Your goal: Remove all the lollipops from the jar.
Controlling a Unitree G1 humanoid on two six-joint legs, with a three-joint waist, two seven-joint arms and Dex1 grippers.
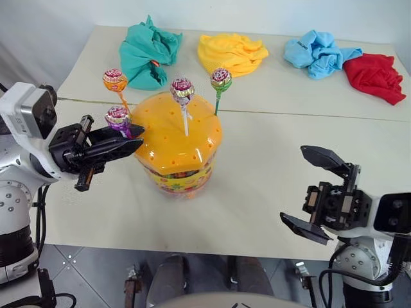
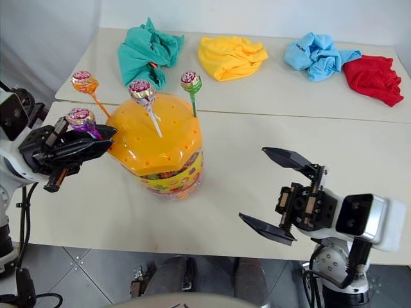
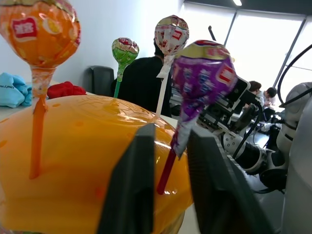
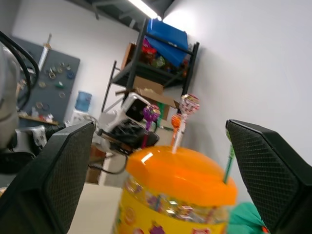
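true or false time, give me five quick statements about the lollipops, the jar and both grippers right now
1. All four lollipops stand in the jar's orange lid. True.
2. The left gripper is closing on the purple-stick lollipop. True.
3. The right gripper holds the green-stick lollipop. False: it is open, holding nothing, away from the jar.
4. The white-stick lollipop lies on the table. False: it stands in the lid.
5. The red cloth lies beside the blue cloth. True.
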